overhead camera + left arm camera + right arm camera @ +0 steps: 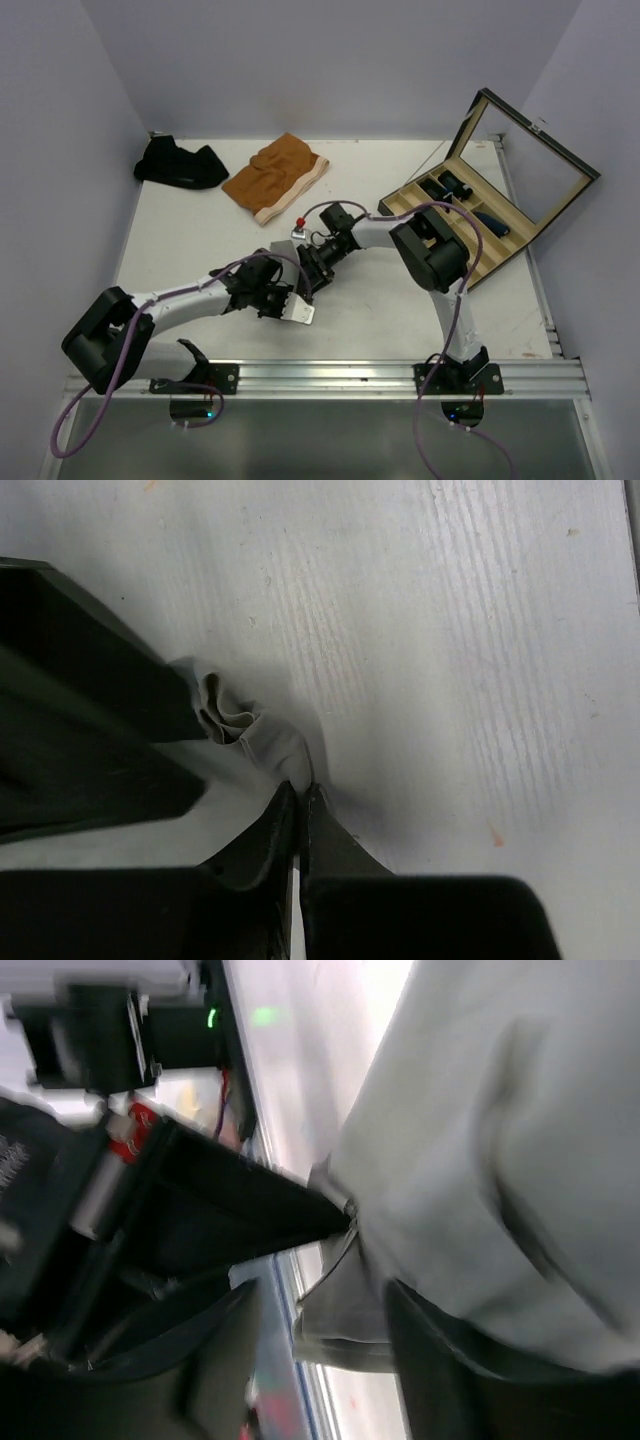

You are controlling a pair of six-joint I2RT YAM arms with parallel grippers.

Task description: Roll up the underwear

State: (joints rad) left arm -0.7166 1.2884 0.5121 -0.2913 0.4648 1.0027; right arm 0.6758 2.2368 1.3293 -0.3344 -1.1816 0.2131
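A silver aluminium rail [330, 378] lies nearest, along the table's near edge, and carries both arm bases. Just beyond it the two arms lean in and meet over the middle of the white, faintly wood-grained tabletop [390, 320].

The left gripper [303, 795] has its jaws pressed together on a corner of the light grey cloth brief [270, 745], which lies bunched and folded on the table between the two grippers. The right gripper [372, 1260] has its fingers apart, with a fold of the same grey cloth between them, and does not look clamped on it.

The grey brief looks only gathered, not yet a tidy roll, so this piece is judged to be mid-way.

Farther back a rust-orange brief with a pale cream waistband [275, 178] lies flat and a black brief [180, 163] lies crumpled near the far left corner. Both are unrolled and well apart from the arms.

At the far right stands a wooden compartment box [440, 215] with its glass lid [530, 160] propped open. Dark rolled bundles [455, 185] sit in its compartments, probably pieces already done.

Pale lilac walls [300, 60] close the table in on three sides.
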